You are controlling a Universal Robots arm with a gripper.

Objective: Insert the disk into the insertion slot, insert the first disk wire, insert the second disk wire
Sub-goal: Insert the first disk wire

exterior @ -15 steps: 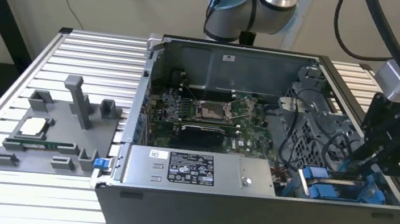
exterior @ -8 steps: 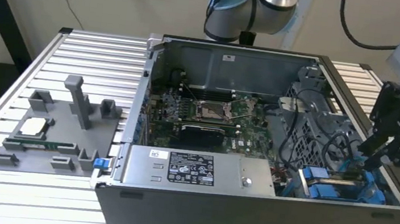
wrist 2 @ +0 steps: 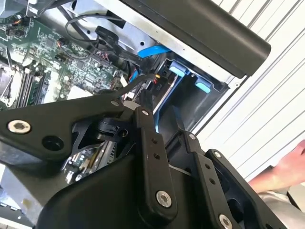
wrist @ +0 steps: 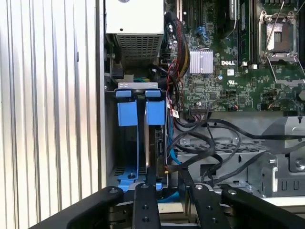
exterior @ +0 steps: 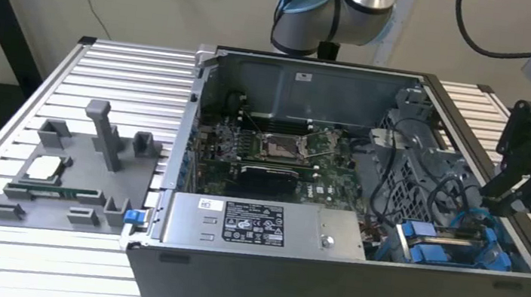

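Note:
The disk (wrist: 157, 143) stands on edge in the insertion slot (exterior: 448, 247), a bay of the grey drive cage, with its blue carrier tabs (wrist: 155, 112) showing at one end. My gripper (exterior: 509, 205) hangs over the cage at the exterior view's right. In both wrist views its black fingers (wrist: 150, 177) are open above the black plug of a disk wire (wrist: 165, 169) at the disk's near end. The wire (wrist 2: 128, 85) loops back over the cage toward the motherboard. A blue cable (wrist 2: 153, 49) lies beside it. How deep the plug sits is hidden.
The open computer case (exterior: 330, 285) lies on a slatted aluminium table (exterior: 124, 63). Inside are the motherboard (exterior: 280, 150) and the grey power supply (exterior: 256, 227). A grey fixture (exterior: 80, 171) with parts sits at the exterior view's left. A person's hand (wrist 2: 288, 167) is beside the case.

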